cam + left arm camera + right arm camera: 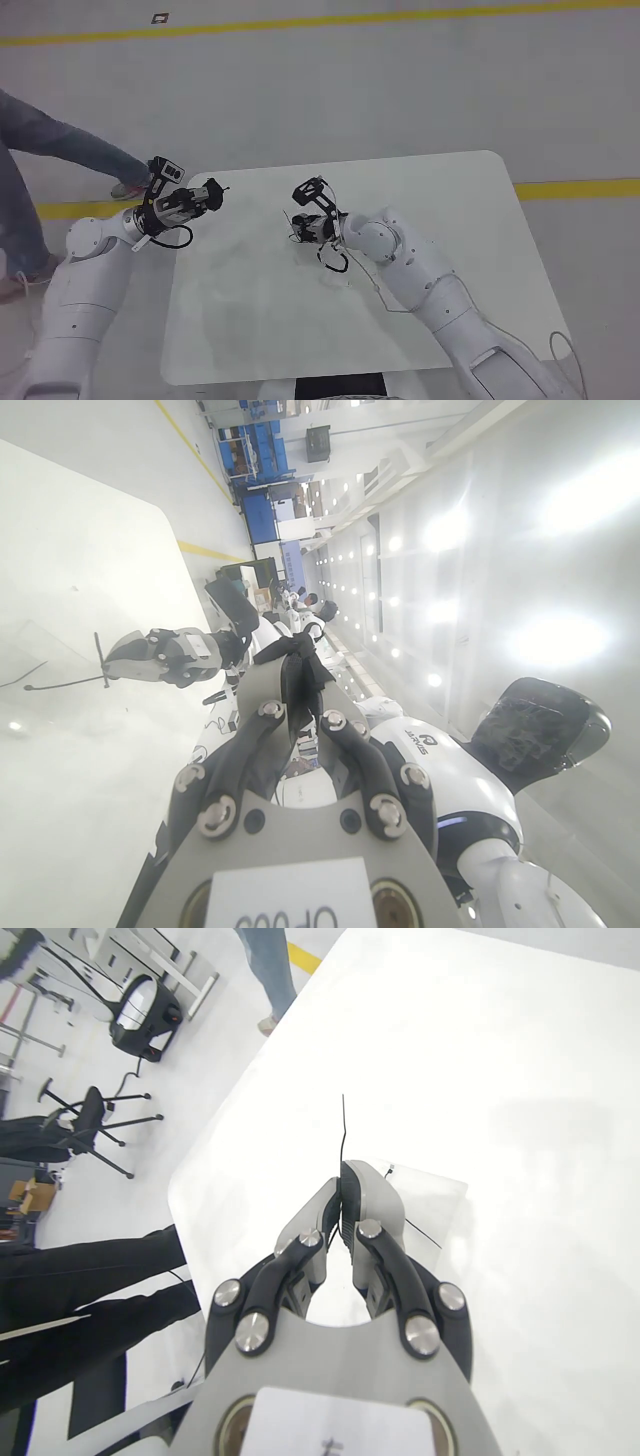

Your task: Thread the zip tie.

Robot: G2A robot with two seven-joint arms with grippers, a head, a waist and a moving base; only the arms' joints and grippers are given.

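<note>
A thin black zip tie [343, 1128] sticks straight out past the fingertips of my right gripper [341, 1178], which is shut on it. That gripper [297, 228] hovers low over the middle of the white table [420, 300]. Seen from the left wrist, the right gripper [107, 665] holds the zip tie [100, 652] crosswise at its tips. My left gripper [216, 192] is at the table's left edge, raised and pointing toward the right gripper with a wide gap between them. Its fingers [260, 685] are shut, with something black pinched between them.
A clear plastic sheet [440, 1198] lies flat on the table under the right gripper. A second black zip tie [422, 1234] rests on it. Bare tabletop stretches to the right and toward the front edge.
</note>
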